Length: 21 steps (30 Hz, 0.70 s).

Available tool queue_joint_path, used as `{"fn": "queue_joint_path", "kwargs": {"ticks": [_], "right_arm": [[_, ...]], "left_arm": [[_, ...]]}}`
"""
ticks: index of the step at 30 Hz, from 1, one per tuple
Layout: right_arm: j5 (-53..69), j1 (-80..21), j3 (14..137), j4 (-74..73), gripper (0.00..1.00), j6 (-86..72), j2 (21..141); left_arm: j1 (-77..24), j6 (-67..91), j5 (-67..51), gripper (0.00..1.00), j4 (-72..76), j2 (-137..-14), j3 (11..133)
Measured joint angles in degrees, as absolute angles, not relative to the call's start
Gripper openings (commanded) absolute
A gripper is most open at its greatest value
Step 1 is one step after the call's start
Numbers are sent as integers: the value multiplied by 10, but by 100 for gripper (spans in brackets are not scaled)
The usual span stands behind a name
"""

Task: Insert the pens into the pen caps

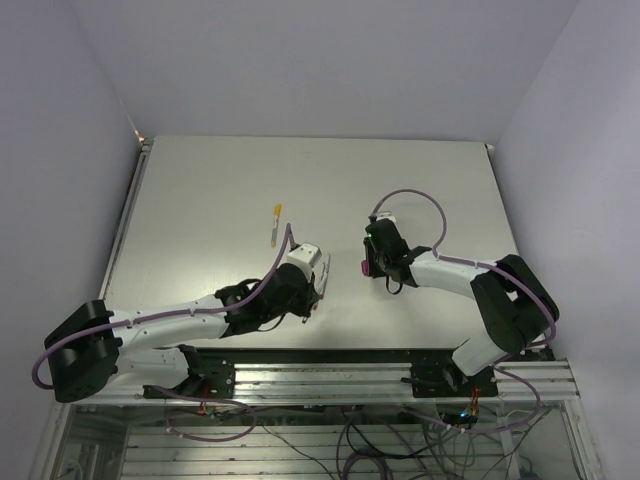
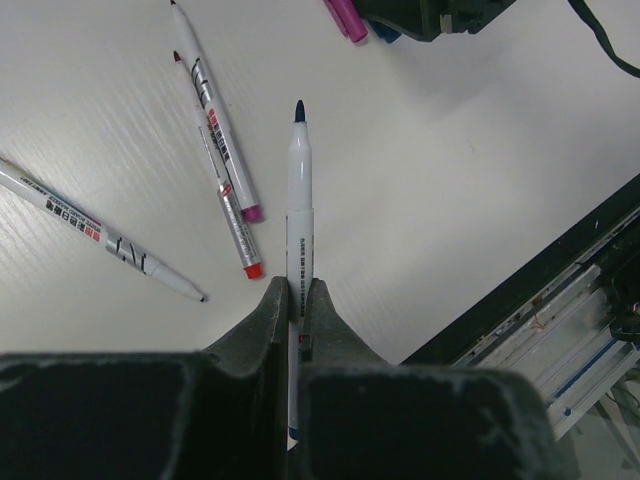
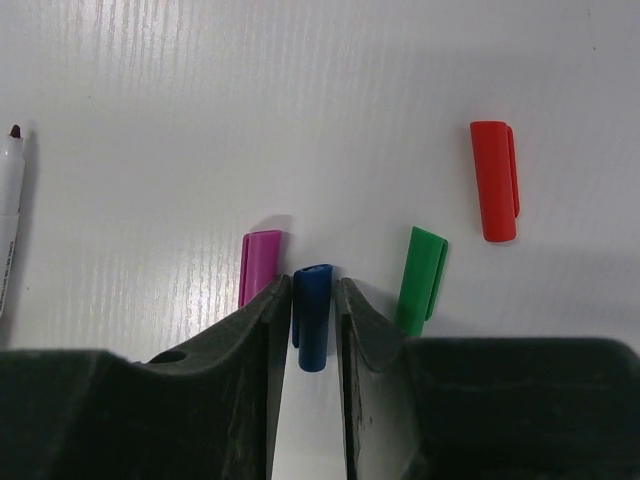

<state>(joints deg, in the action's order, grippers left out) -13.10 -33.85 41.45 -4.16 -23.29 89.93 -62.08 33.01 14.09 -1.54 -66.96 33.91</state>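
Note:
My left gripper (image 2: 297, 285) is shut on a grey-white pen (image 2: 299, 200) with a dark blue tip that points away from it. Three more pens lie on the table to its left: one with a magenta end (image 2: 215, 120), one with a red end (image 2: 232, 215) and one (image 2: 95, 232) further left. My right gripper (image 3: 314, 285) is down at the table, its jaws narrowly open on either side of the blue cap (image 3: 312, 325). The magenta cap (image 3: 259, 262) lies just left of it, and the green cap (image 3: 422, 275) and red cap (image 3: 493, 180) to its right.
In the top view a pen with a yellow end (image 1: 275, 224) lies alone, further back on the table (image 1: 200, 200) than the left gripper (image 1: 318, 285). The right gripper (image 1: 372, 262) is a short way to the right. The table's near edge and black rail (image 2: 560, 270) are close by.

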Motion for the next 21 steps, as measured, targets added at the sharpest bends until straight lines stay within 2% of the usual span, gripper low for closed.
{"fn": "queue_joint_path", "kwargs": {"ticks": [3,8,21], "right_arm": [[-133,-339,415,-42,21,-237,900],[-135,-339,415,-41,0,-251,901],[-152,-343,434,-72,0,-263,897]], "left_arm": [[-621,330,141,7,-15,-672,339],[-621,330,140,7,-15,-672,339],[-621,329,134,7,-14,-672,339]]}}
